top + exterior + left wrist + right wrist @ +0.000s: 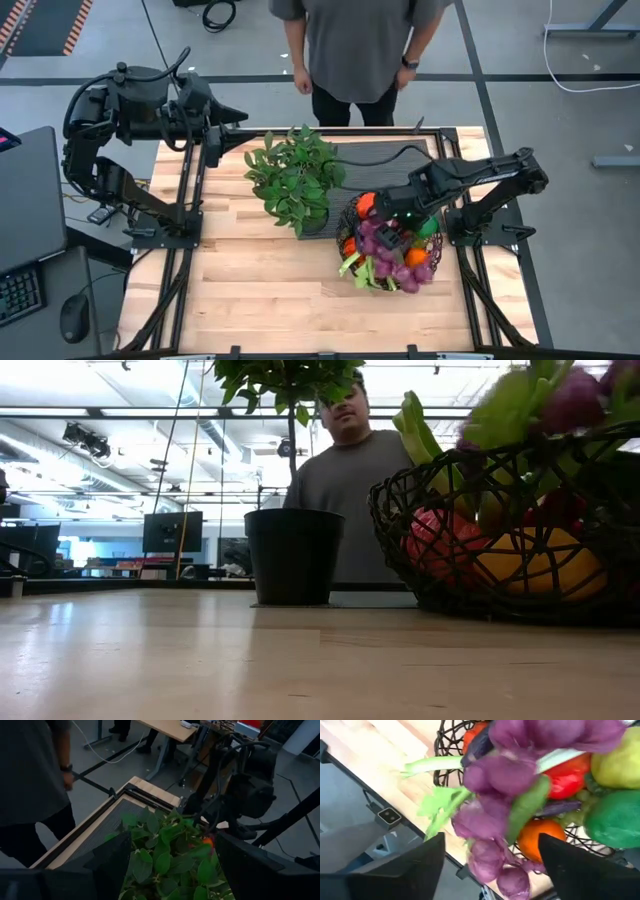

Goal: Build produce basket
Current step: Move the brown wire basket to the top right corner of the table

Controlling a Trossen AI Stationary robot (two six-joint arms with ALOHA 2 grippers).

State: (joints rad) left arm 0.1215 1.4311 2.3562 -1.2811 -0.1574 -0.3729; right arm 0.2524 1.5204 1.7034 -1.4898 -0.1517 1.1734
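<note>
The right claw [390, 238] hangs over the basket [352, 222], fingers spread, gripping nothing. The basket sits on the counter [260, 290] just beside the potted plant [294, 180], piled with produce: purple onions [385, 262], orange tomatoes [416, 257]. The left claw [235, 122] waits at the far left corner; spread. A person [355, 45] stands beyond. Low view: basket [400, 510] right of the plant's black pot [294, 556]. Right wrist view: purple onions [490, 815] and a leafy green stalk overhang the rim.
</note>
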